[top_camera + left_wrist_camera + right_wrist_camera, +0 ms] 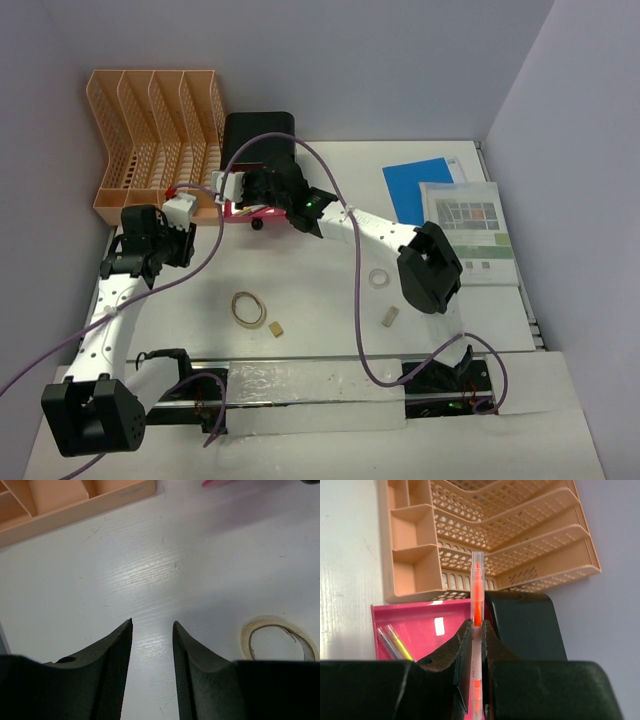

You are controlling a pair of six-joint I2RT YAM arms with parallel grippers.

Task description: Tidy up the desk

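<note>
A: The large flat white desk [320,262] with its thin grey rim is seen spread under both arms.

B: At its far left corner the peach plastic lattice file rack [150,130] is stood, and the black box [258,132] is set just beside it on the right.

A: The right gripper [478,626] is found at that box. Its jaws are clamped on a slim orange highlighter [477,587] with a clear cap, and the capped tip is shown sticking out past the fingertips.

B: Behind it, in the wrist view, the shiny pink plastic drawer [420,625] is seen open at the front of the box. Two pens [395,642], one of them yellow, are laid in its left side.

A: The left gripper [152,627] is hung above bare desk in front of the file rack. Its jaws are parted and nothing is caught between them.

B: A tan ring-shaped band [246,640] is laid flat on the desk near that gripper, untouched.

A: Nearer the arms' bases, a small tan block [274,327], a clear tape ring [378,278] and a small pale eraser-like piece [390,317] are scattered.

B: At the far right, a blue sheet [418,188] is laid beside a printed booklet [470,232].
</note>
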